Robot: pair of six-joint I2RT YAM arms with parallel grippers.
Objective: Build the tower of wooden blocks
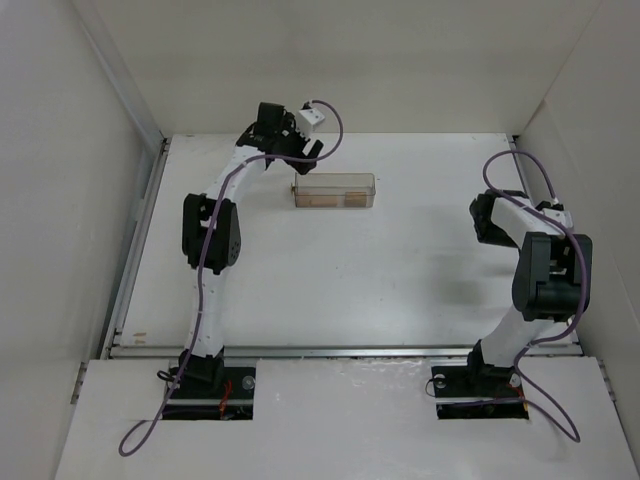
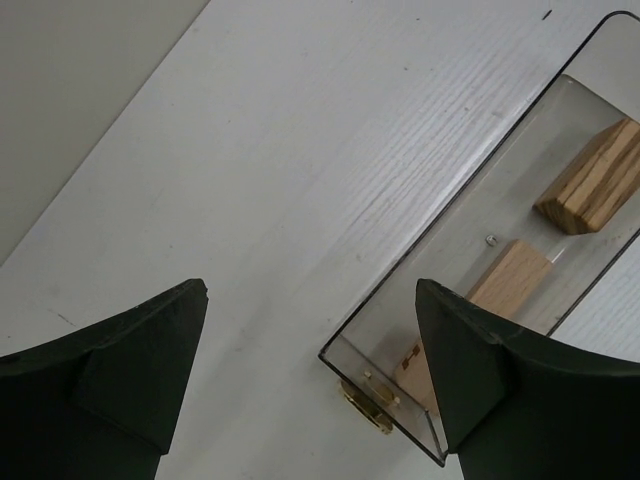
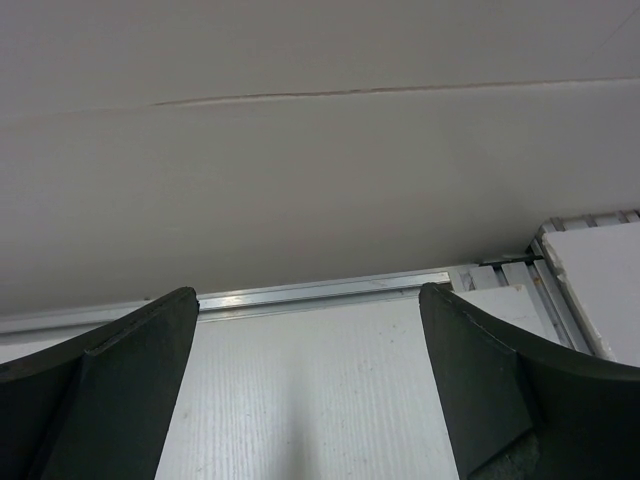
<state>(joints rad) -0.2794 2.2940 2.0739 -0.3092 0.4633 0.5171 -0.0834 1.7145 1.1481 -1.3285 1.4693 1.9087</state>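
Observation:
Light-tan wooden blocks (image 2: 598, 180) (image 2: 505, 285) lie loose inside a clear plastic box (image 1: 335, 191) at the back middle of the table. There is no wood block tower. My left gripper (image 1: 306, 152) hovers at the box's left end, open. In the left wrist view the left gripper (image 2: 310, 290) has the box's near corner (image 2: 450, 215) and its brass latch (image 2: 365, 400) between its fingers, and the right finger overlaps the box's end. My right gripper (image 1: 490, 215) is open at the table's right side. In its wrist view the right gripper (image 3: 307, 292) holds nothing and faces the wall.
White walls enclose the table on three sides. An aluminium rail (image 3: 320, 292) runs along the foot of the wall in front of the right gripper. Another rail (image 1: 330, 350) lines the table's near edge, just ahead of the arm bases.

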